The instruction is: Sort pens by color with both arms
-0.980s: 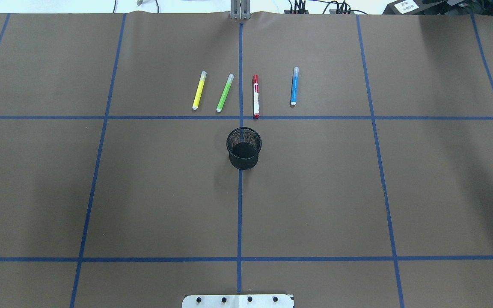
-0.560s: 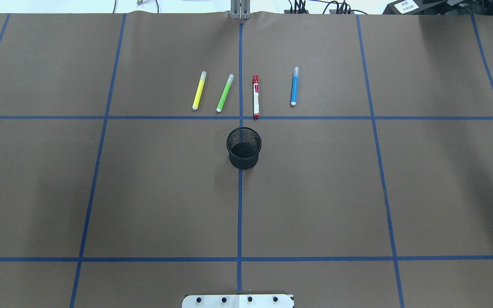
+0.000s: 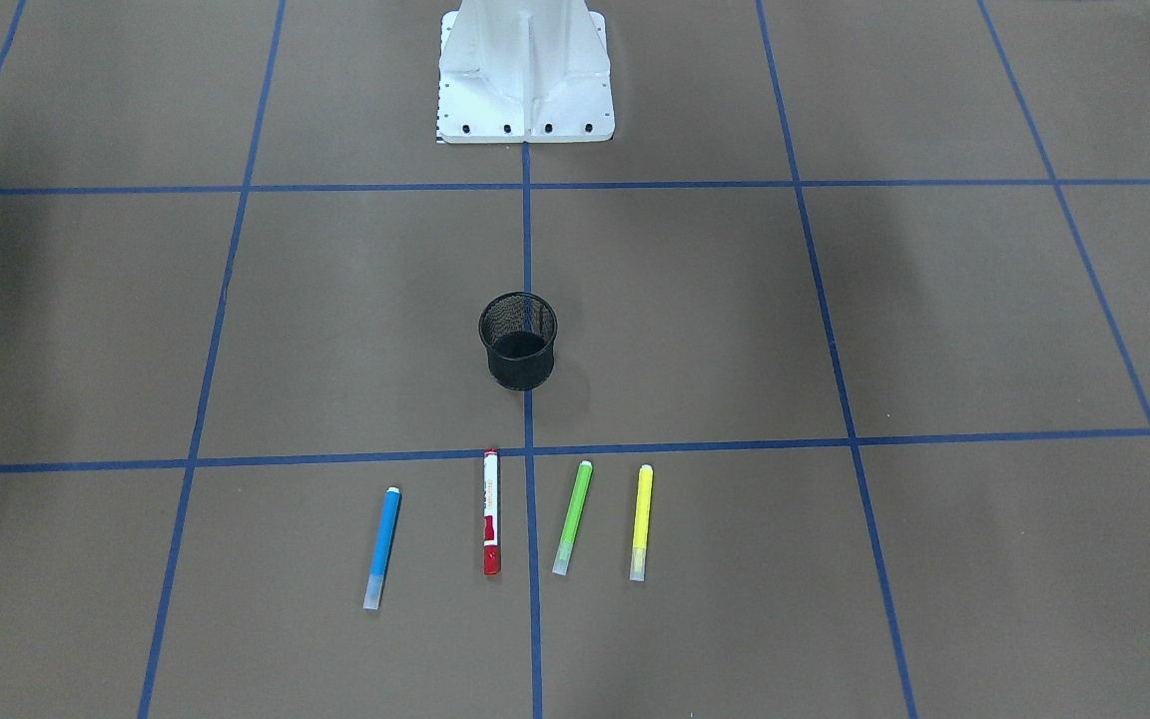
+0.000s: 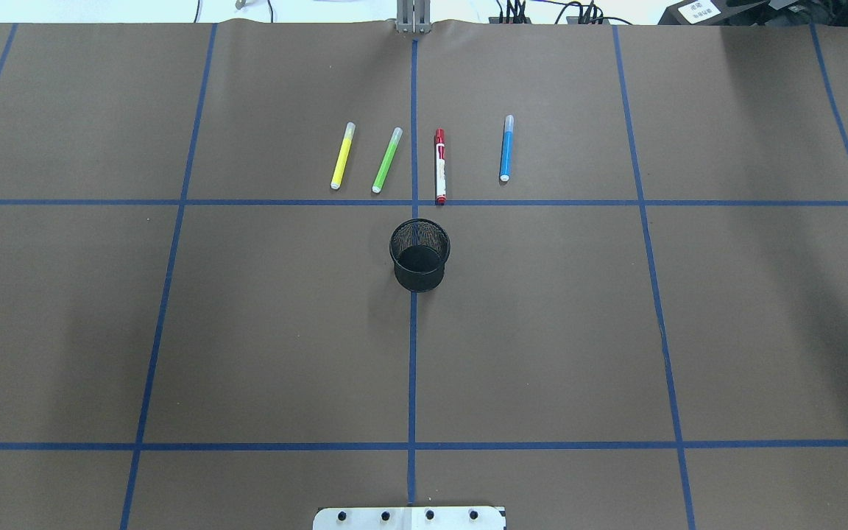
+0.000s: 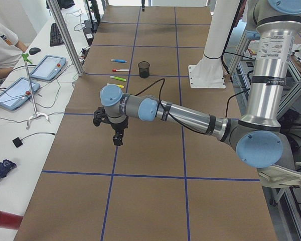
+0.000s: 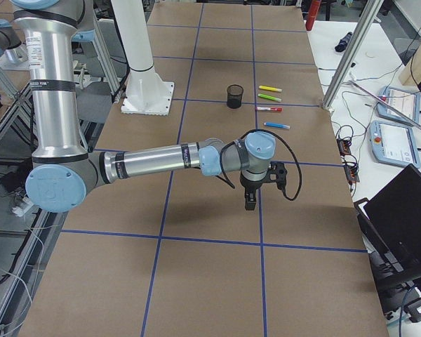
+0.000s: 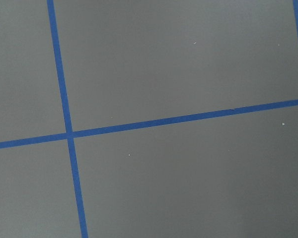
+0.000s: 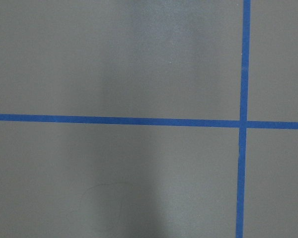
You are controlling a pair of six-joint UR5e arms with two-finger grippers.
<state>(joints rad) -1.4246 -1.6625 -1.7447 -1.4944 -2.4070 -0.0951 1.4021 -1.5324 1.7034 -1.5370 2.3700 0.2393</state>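
Note:
Four pens lie in a row on the brown table beyond the black mesh cup [image 4: 419,254]: yellow [image 4: 341,156], green [image 4: 386,160], red with a white label [image 4: 439,166] and blue [image 4: 506,148]. The front view shows them as blue [image 3: 382,534], red [image 3: 491,511], green [image 3: 573,517] and yellow [image 3: 642,521]. My left gripper [image 5: 118,139] hangs over bare table far to the left of the pens. My right gripper [image 6: 250,203] hangs over bare table far to the right. I cannot tell whether either gripper is open or shut. Both wrist views show only table and tape.
Blue tape lines divide the table into squares. The white mounting base [image 3: 525,90] stands at the robot's edge. Tablets, cables and an operator [image 5: 2,42] are along the far side bench. A laptop [image 6: 400,210] sits off the table's right end.

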